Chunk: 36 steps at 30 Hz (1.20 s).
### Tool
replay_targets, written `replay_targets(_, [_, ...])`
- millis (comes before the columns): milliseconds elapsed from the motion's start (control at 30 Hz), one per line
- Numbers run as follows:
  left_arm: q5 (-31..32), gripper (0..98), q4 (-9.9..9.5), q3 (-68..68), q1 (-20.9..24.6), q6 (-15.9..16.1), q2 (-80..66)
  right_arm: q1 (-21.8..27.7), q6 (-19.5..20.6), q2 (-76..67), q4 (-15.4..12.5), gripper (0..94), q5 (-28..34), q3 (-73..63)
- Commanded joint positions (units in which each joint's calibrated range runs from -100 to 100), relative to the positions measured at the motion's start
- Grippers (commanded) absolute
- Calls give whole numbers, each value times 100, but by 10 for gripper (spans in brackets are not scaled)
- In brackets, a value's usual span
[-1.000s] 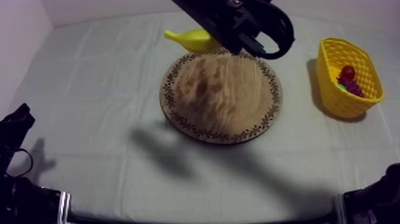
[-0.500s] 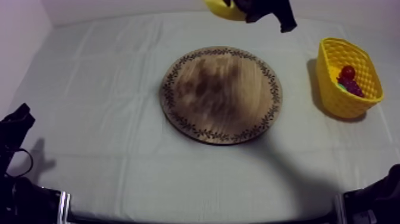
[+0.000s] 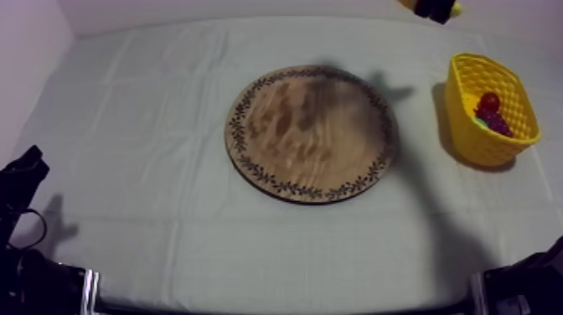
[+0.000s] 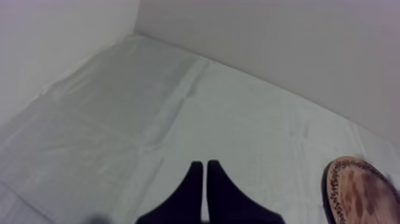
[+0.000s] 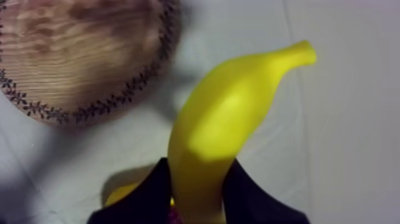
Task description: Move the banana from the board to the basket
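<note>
Your right arm's jaws are pinching the yellow toy banana (image 5: 238, 119) by its thick lower part, with one black finger (image 5: 152, 193) pressed against each side. The banana's narrow tip points away from the wrist. The banana is off the round wooden board with the patterned rim (image 5: 71, 53). In the right wrist view it hangs over a bare stretch of the bench (image 5: 357, 149), which is covered in grey-white cloth, just beside the board's rim. Its shadow falls on the cloth below.

From above, you see yellow ends of the banana poking out on either side of the black jaws at the far edge of the bench. They sit farther back than both the board and the yellow basket (image 3: 482, 147), and between the two from side to side. The basket stands at the right, apart from the board, and holds a small red fruit (image 3: 490, 101) and a dark bunch of grapes (image 3: 500, 125).

Your left arm's jaws are pressed together into a narrow wedge with nothing between them. They sit low at the bench's left over bare cloth.
</note>
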<state>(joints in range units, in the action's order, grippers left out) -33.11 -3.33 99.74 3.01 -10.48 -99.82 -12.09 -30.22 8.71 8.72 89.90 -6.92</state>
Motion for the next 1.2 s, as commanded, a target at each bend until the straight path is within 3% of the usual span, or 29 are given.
replay_targets(0, [-4,1,-2,3,-1,-3,0,241,320,-29,25,179,45,54])
replay_targets(433, [-4,1,-2,3,-1,0,0,1088,1148,-236,0,160,588,254])
replay_targets(833, [-4,1,-2,3,-1,-3,0,1910,1146,-623,-60,134,680,819])
replay_targets(1167, [-4,1,-2,3,-1,-4,0,2058,1123,-777,-83,125,703,1151])
